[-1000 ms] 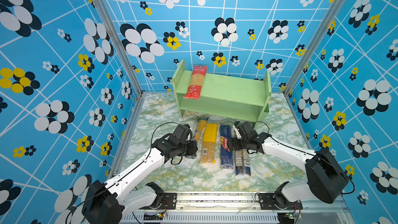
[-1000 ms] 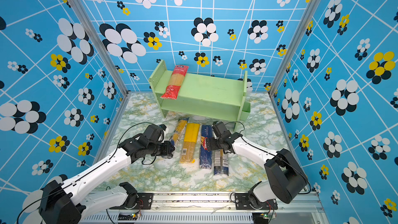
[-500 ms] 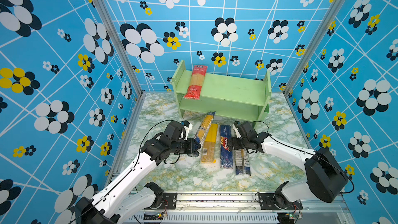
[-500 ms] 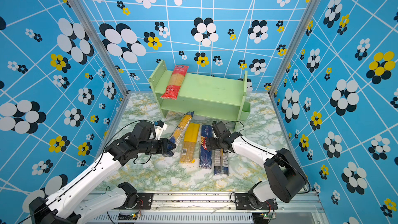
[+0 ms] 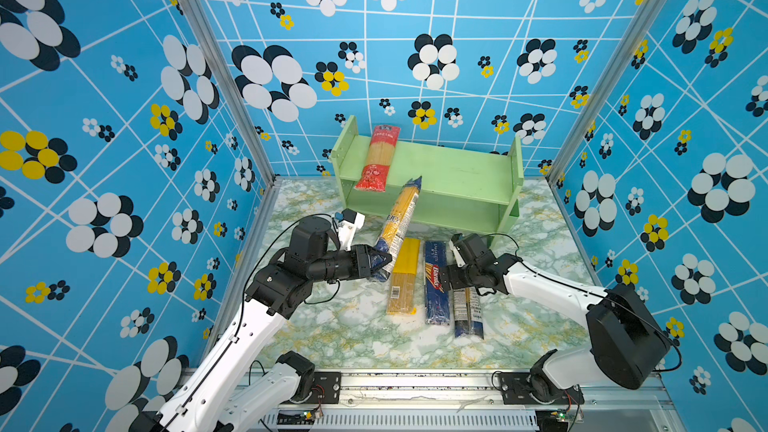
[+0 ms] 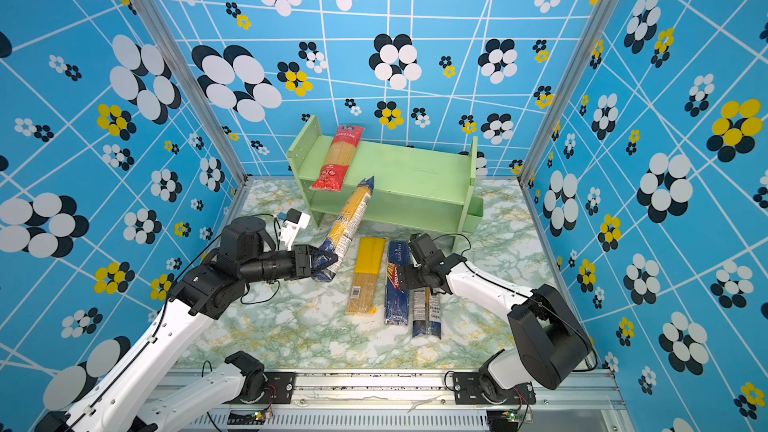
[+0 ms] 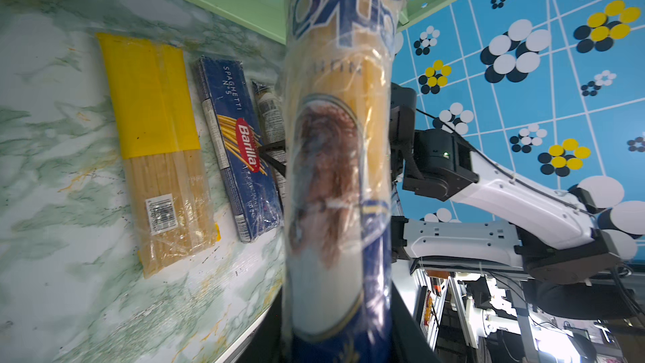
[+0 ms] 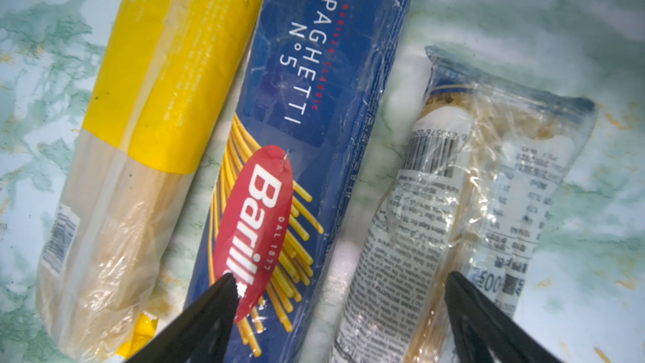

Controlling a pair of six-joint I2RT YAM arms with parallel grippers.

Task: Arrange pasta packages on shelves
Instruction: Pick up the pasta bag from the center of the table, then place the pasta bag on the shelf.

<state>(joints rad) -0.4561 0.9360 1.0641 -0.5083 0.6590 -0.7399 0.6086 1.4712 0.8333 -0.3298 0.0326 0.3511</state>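
The left gripper (image 5: pixel 377 261) clamps the navy end of a clear spaghetti pack (image 5: pixel 400 218), held at a tilt with its far end toward the green shelf (image 5: pixel 457 172). A red pack (image 5: pixel 376 157) lies on the shelf's top tier. The right gripper (image 8: pixel 341 275), fingers spread apart, hovers over the Barilla pack (image 8: pixel 300 99) and the labelled pack (image 8: pixel 453 204). A yellow-topped pack (image 8: pixel 157 82) lies beside them on the marble table (image 5: pixel 353 326).

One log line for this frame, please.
left gripper: shut on navy-ended clear pack, tilted toward shelf | right gripper: open over Barilla pack, labelled clear pack | red pack: top tier
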